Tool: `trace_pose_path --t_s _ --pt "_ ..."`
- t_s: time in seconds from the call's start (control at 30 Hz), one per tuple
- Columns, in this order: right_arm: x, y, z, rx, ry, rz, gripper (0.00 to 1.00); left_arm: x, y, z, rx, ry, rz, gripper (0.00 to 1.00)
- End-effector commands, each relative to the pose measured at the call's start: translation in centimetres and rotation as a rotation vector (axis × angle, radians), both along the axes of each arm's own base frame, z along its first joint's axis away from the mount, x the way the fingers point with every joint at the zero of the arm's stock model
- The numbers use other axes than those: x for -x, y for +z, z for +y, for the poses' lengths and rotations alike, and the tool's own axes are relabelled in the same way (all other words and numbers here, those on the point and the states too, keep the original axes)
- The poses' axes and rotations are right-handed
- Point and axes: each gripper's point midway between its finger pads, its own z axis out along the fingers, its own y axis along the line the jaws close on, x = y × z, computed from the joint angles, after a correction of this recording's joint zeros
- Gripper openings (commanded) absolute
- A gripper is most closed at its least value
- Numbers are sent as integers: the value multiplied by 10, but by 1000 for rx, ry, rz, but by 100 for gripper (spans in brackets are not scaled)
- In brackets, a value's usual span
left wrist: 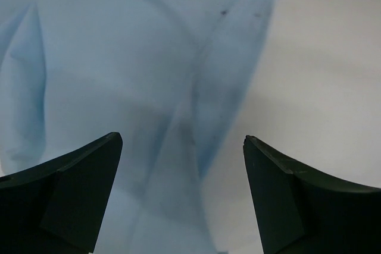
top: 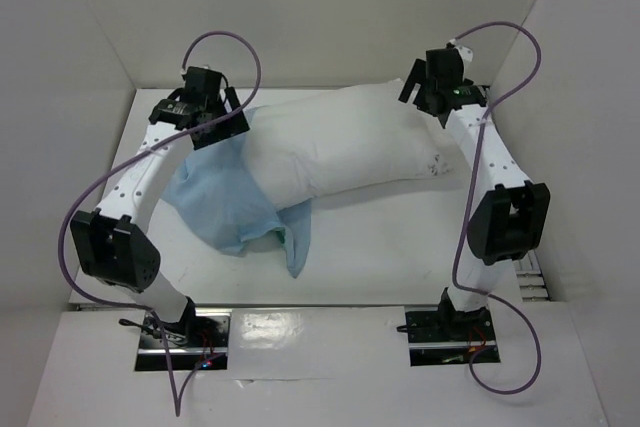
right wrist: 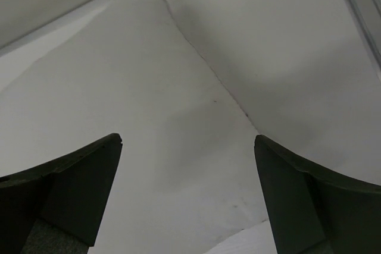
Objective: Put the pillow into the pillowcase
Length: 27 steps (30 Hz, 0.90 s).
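Light blue cloth, the pillowcase (top: pixel 222 205), lies crumpled on the left of the white bench (top: pixel 400 247). The left end effector (left wrist: pixel 182 144) hangs just above it, its fingers spread wide with nothing between them. From there the white pillow (top: pixel 350 142) runs rightwards across the back of the bench, its left end lying on or in the blue cloth. Whether that end is truly inside the mouth I cannot tell, but most of the pillow is plainly bare. Over its right-hand corner the right end effector (right wrist: pixel 187 144) hovers, likewise spread apart and empty. To my eye the stuffing has barely begun. Next, the left side needs a hold on the case's open edge, and the right must grip the pillow and push it towards that opening.
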Motion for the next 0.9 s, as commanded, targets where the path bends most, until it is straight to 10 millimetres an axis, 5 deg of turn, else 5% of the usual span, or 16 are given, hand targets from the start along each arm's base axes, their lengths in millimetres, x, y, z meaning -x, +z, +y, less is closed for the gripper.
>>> trace_pose_path --t_s 0.0,0.1,0.2,0.23,0.33,0.37,0.4,0.5,0.53,0.6,0.7,0.73,0.77,0.87 --pt "1 -39 -14 -43 36 123 100 -4 -13 21 -36 41 58 97" --pt "-4 -71 -22 -102 55 172 100 -16 -31 16 11 16 103 97" --pt "0 -98 8 -237 189 206 100 -27 -33 -6 87 -70 119 83" --pt "2 -103 16 -266 223 210 100 -28 -31 -11 104 -101 110 71" --pt "15 -120 49 -391 347 213 95 -31 -17 -31 156 -190 74 13" --pt "20 -119 57 -412 367 206 90 -31 -11 -34 168 -203 54 5" --pt "30 -127 71 -422 400 226 67 -31 -2 -44 181 -244 36 1" --pt "40 -111 95 -440 474 171 9 -28 18 -67 211 -326 -11 0" --pt "45 -95 107 -450 509 134 0 -24 28 -83 225 -382 -31 0" --pt "54 -80 120 -458 546 110 0 -22 53 -105 257 -451 -87 0" --pt "52 -8 123 -425 571 -48 0 -20 73 -139 270 -545 -132 0" --pt "55 15 127 -410 599 -94 0 -21 93 -144 274 -559 -172 0" --pt "62 60 128 -383 615 -181 0 -18 99 -150 282 -576 -171 0" --pt "90 117 134 -338 663 -293 0 -22 124 -153 293 -592 -231 0"
